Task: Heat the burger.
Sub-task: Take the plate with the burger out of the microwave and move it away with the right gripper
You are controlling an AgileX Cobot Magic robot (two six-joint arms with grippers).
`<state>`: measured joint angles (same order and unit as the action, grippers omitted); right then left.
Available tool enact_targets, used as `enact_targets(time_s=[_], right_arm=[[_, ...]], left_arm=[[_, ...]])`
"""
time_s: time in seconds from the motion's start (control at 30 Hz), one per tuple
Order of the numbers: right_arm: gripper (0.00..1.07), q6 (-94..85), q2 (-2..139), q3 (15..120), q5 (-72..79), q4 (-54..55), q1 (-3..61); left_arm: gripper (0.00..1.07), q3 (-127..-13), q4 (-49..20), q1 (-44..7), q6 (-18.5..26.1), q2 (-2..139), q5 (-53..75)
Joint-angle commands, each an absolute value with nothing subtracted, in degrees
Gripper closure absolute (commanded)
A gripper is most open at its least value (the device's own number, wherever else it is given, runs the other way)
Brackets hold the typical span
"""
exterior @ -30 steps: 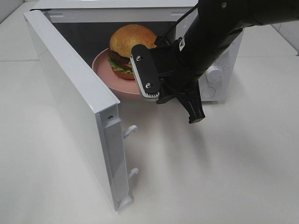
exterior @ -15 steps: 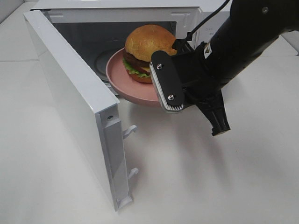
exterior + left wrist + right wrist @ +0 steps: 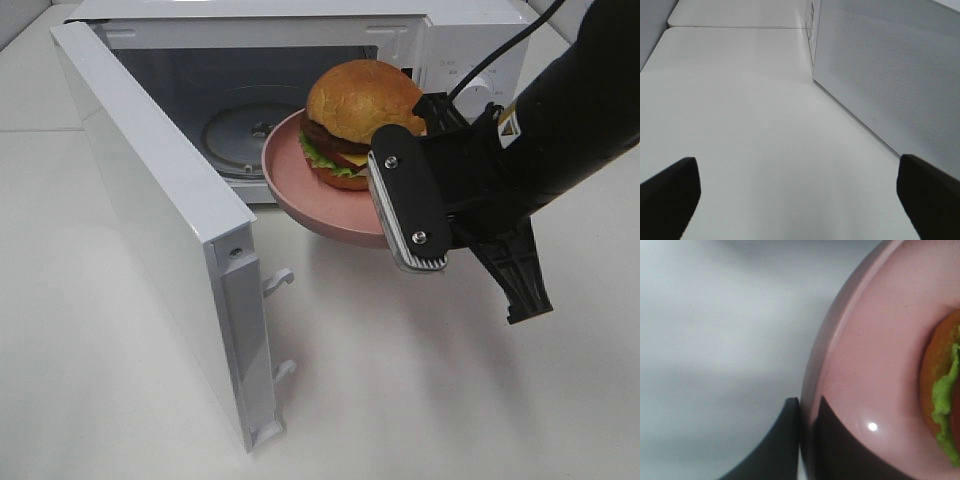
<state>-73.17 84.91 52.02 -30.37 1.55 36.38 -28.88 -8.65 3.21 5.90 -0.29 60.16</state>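
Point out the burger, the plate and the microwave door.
burger (image 3: 365, 95), exterior high view, bun top.
plate (image 3: 290, 165), exterior high view, bare inner rim.
microwave door (image 3: 150, 220), exterior high view, inner face.

A robotics test bench rather than a home kitchen: a bare white table (image 3: 420, 400), built of joined panels, carries only a white microwave (image 3: 300, 40) with its door (image 3: 150, 220) open, and a black robot arm (image 3: 580, 130) reaches over it.
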Motion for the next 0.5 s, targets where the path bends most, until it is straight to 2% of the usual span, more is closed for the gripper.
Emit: enact_targets(time_s=[0.03, 0.5], right_arm=[[1.07, -70.36, 82.1, 51.57, -28.82, 0.0, 36.1], [1.07, -66.81, 73.45, 44.06, -30.42, -1.66, 37.59]], left_arm=[[0.06, -28.65, -8.82, 3.44, 5.5, -1.15, 59.42], [0.06, -28.65, -8.82, 3.44, 5.5, -1.15, 59.42]])
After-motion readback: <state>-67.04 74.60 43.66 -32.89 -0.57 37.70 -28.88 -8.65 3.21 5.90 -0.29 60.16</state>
